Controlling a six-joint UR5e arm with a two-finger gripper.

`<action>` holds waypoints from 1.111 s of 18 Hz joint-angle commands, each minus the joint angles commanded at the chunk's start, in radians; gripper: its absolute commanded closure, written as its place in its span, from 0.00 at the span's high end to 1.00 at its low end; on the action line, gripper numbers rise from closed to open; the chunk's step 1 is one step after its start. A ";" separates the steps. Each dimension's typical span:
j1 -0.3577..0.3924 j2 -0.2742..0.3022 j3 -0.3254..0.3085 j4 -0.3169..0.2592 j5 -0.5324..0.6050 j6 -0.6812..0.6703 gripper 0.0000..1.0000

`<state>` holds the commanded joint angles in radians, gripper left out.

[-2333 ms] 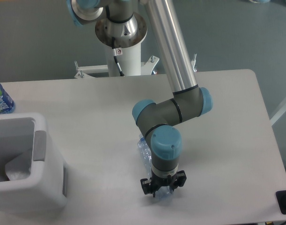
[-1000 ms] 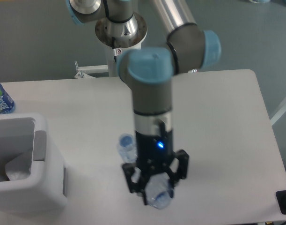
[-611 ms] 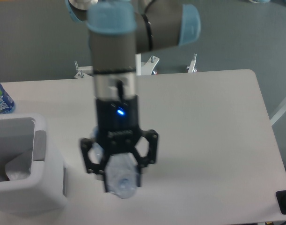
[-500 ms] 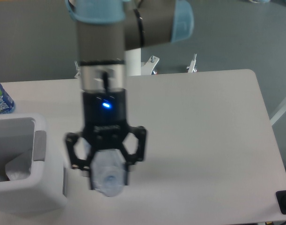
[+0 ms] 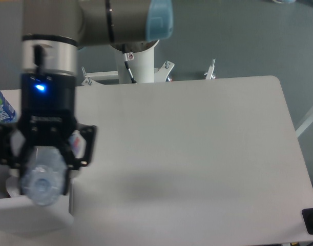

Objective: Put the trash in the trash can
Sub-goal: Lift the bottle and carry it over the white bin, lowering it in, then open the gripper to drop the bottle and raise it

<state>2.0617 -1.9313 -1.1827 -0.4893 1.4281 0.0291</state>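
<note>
1. The hand (image 5: 42, 177) is clamped on the clear plastic bottle (image 5: 42, 176), its black fingers pressing the bottle's two sides.
2. The bottle hangs end-on toward the camera, its round base lowest in the view; a bit of red-and-white label shows just right of the hand's right finger.
3. Hand and bottle are raised above the worktop (image 5: 197, 154), with the white trash can (image 5: 30, 218) directly beneath and behind them.
4. Only parts of the trash can show around the hand: its white front wall below the bottle and a slice of its interior to the hand's left.
5. A small white patch at the lower left of the hand, inside the trash can, may be the paper tissue (image 5: 11, 186); too little shows to be sure.
6. A blue light glows on the wrist above the hand.
7. A blue-labelled bottle (image 5: 0, 108) stands up and to the left of the hand, partly hidden.
</note>
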 joint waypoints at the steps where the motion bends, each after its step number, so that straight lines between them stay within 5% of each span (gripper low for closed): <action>1: -0.008 0.000 0.003 0.000 0.000 0.000 0.65; 13: -0.120 -0.061 -0.009 0.000 0.000 -0.009 0.66; 15: -0.129 -0.071 -0.014 0.000 0.000 -0.015 0.79; 16: -0.132 -0.071 -0.020 0.000 0.000 -0.011 0.97; 20: -0.130 -0.037 -0.028 -0.003 -0.002 -0.011 1.00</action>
<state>1.9313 -1.9682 -1.2103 -0.4924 1.4266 0.0184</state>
